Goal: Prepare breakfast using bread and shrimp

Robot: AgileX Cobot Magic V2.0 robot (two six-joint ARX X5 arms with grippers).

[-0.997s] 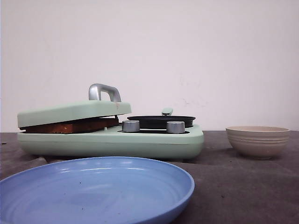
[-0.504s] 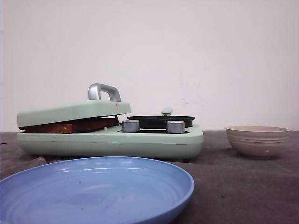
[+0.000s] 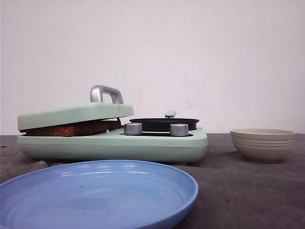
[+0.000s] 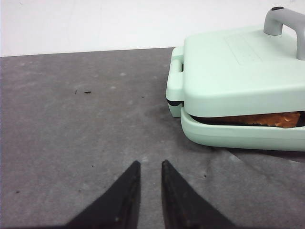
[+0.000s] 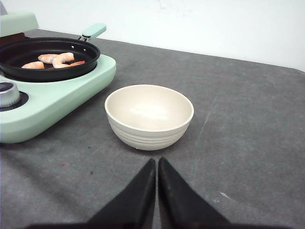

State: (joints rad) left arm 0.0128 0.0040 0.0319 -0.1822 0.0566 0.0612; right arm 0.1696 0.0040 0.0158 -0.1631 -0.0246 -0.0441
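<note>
1. My left gripper (image 4: 149, 167) hovers over the grey mat (image 4: 81, 124), its black fingertips (image 4: 133, 172) slightly parted, holding nothing
2. The mint-green sandwich maker (image 4: 238, 90) sits nearby, lid lowered onto browned bread (image 4: 259, 119)
3. I see its silver handle (image 4: 285, 21) on the lid

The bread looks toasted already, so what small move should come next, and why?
Probably the left gripper should reach for the lid handle: the bread looks browned under the lid, both grippers are empty, and the blue plate waits bare.
</note>
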